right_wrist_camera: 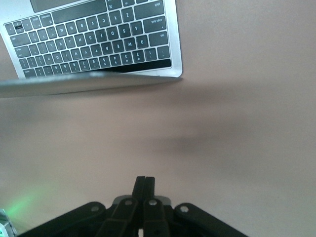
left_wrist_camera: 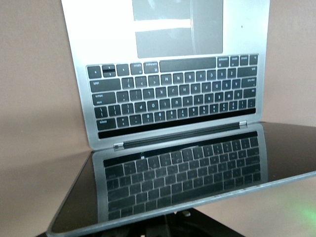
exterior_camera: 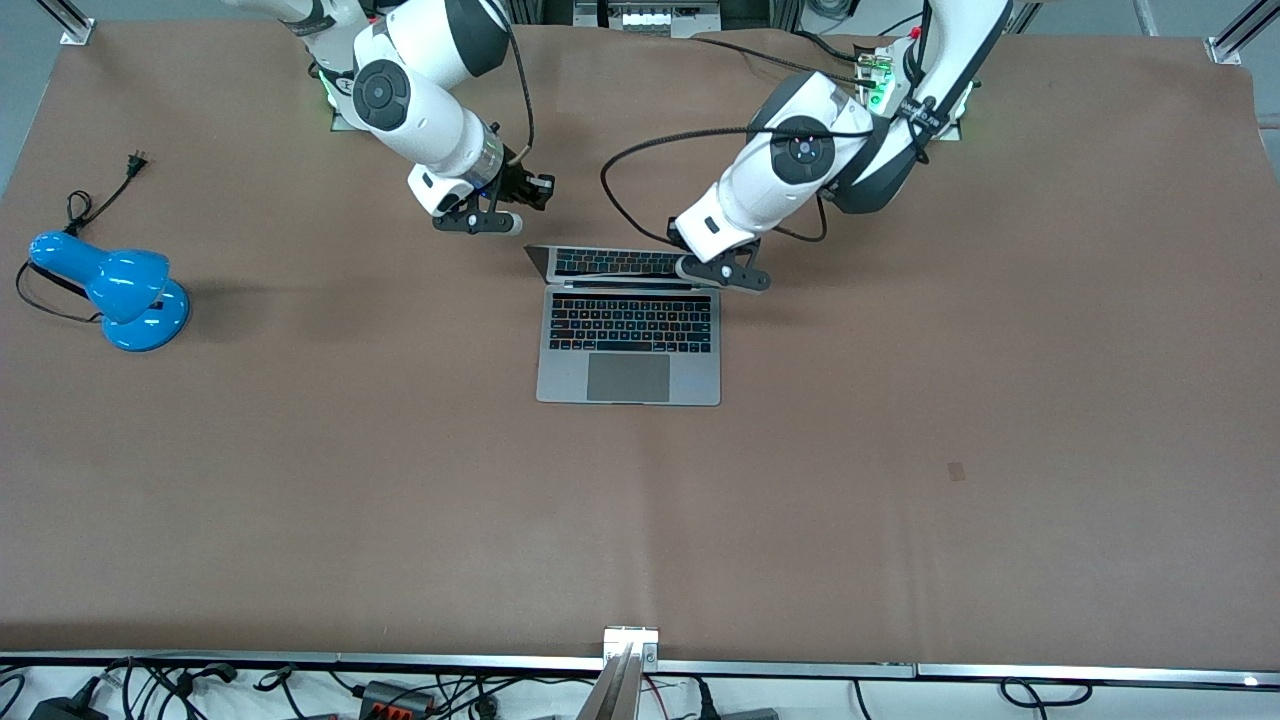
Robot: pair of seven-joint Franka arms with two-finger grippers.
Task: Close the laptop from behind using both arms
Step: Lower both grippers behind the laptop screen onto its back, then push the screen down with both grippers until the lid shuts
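The silver-grey laptop [exterior_camera: 630, 350] lies mid-table with its keyboard toward the front camera. Its lid [exterior_camera: 610, 262] stands roughly upright, and the black screen mirrors the keys in the left wrist view [left_wrist_camera: 182, 173]. My left gripper [exterior_camera: 722, 272] is at the lid's top edge, at the corner toward the left arm's end. It is shut, and the lid hides most of it in its wrist view [left_wrist_camera: 170, 222]. My right gripper [exterior_camera: 478, 222] is shut and empty over bare table beside the lid's other corner, apart from it. The right wrist view shows its fingers together [right_wrist_camera: 145, 183] and the laptop [right_wrist_camera: 94, 39].
A blue desk lamp [exterior_camera: 120, 290] with a black cord lies toward the right arm's end of the table. A small green-lit board sits by the left arm's base. The brown mat [exterior_camera: 900, 450] spreads around the laptop.
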